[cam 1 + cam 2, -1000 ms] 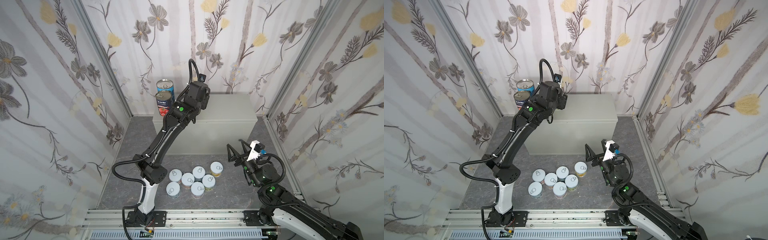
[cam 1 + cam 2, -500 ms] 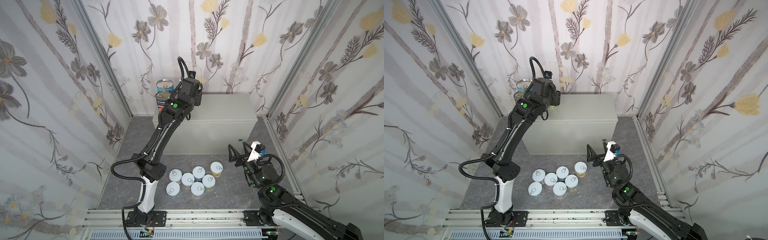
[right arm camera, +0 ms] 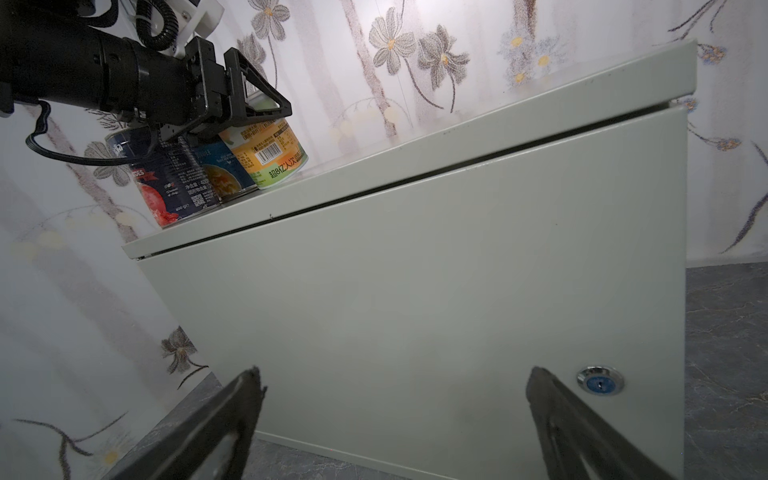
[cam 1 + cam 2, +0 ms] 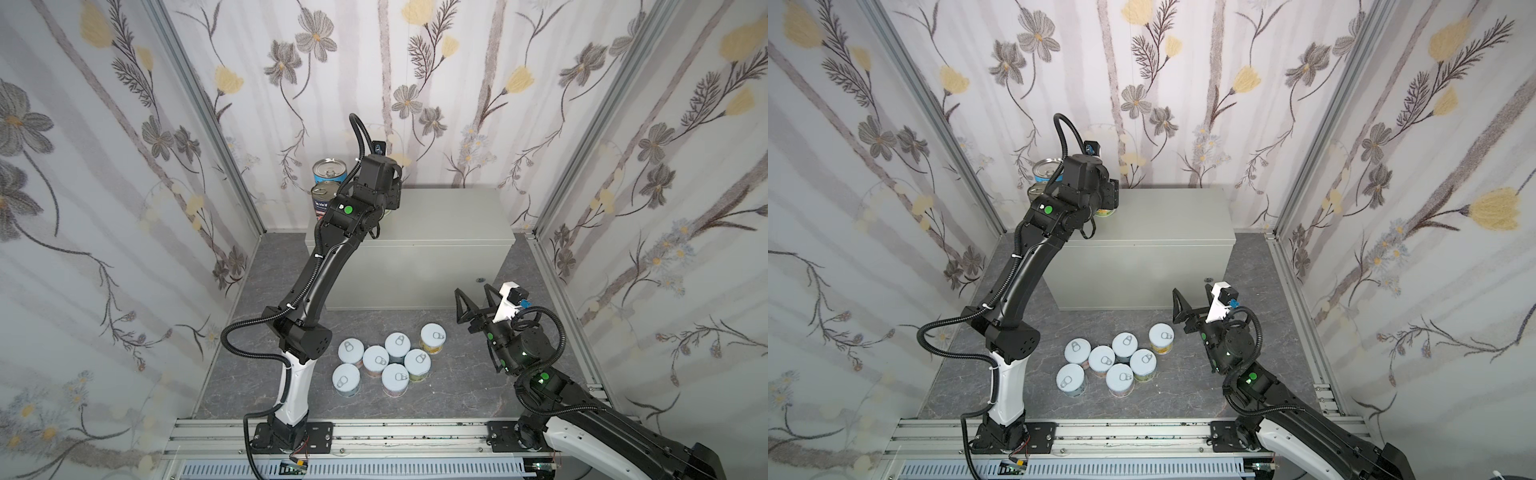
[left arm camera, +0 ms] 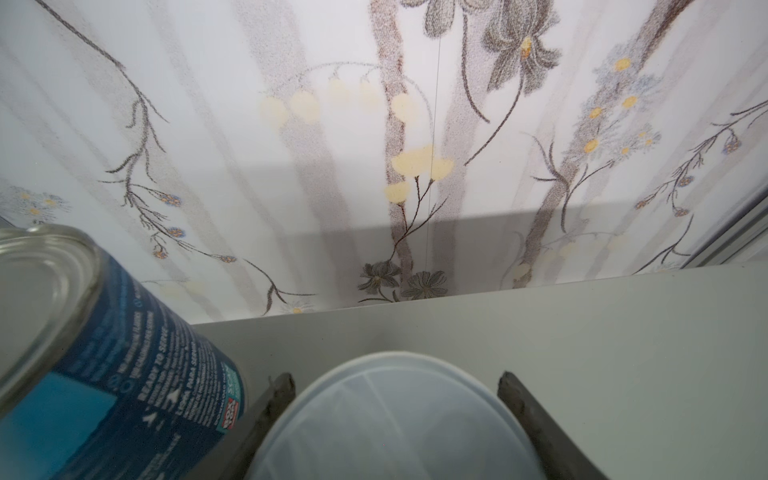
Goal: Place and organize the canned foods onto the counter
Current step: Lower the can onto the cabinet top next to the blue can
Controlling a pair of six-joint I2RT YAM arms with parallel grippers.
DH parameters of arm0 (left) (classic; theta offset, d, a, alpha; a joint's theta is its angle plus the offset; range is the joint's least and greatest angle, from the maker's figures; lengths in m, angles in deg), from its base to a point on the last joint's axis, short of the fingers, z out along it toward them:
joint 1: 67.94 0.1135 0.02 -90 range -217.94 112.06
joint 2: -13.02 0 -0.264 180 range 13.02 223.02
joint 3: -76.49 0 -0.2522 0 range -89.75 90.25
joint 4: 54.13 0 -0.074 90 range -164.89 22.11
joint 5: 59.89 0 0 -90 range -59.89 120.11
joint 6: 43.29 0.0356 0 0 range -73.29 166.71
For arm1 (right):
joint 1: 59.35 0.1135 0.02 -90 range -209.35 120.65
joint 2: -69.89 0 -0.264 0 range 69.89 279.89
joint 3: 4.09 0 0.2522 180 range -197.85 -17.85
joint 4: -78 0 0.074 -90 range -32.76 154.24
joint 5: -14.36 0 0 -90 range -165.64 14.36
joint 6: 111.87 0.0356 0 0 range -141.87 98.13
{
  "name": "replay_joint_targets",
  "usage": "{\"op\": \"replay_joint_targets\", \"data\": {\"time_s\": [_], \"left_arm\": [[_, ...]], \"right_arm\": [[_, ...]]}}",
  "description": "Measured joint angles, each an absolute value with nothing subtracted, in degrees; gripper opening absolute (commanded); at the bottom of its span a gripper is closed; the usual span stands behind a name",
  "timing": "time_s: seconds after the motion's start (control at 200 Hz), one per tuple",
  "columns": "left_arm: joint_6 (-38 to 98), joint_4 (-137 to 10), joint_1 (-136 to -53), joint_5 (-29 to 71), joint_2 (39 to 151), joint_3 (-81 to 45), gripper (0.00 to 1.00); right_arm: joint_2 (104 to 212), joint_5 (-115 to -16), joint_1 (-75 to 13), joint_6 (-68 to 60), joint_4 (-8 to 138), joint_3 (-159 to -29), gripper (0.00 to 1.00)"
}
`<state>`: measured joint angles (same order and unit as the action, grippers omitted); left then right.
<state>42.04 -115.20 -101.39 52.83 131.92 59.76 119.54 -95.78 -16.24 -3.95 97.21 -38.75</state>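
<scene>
My left gripper is shut on a short pale-lidded can with a yellow and green label. The can's base is at the top of the counter, near its back left corner. Right beside it on the counter stand a tall blue can and a navy tomato can. Several short pale-lidded cans stand grouped on the floor before the counter. My right gripper hangs open and empty, low at the right, facing the counter's front.
The dark marbled floor lies around the counter, with flowered walls close on three sides. A small round lock sits on the counter's front. The aluminium rail carries both arm bases at the near edge.
My left gripper has carried the held can leftward along the counter top toward the two tall cans. The right gripper has barely moved.
</scene>
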Motion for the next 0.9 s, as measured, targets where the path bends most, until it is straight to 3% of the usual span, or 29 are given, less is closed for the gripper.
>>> {"op": "replay_joint_targets", "data": {"time_s": [0.325,0.705,0.899], "left_arm": [[41.15,-115.14,-100.56,52.39,131.92,59.76,0.64],[41.78,-113.91,-100.25,51.95,132.29,59.76,0.72],[42.20,-112.10,-100.19,52.17,132.51,59.76,0.82]], "right_arm": [[121.59,-95.93,-16.24,-4.00,97.21,-40.20,1.00],[121.63,-95.91,-16.24,-3.98,97.00,-40.37,1.00],[120.59,-95.95,-16.24,-3.98,95.92,-40.33,1.00]]}}
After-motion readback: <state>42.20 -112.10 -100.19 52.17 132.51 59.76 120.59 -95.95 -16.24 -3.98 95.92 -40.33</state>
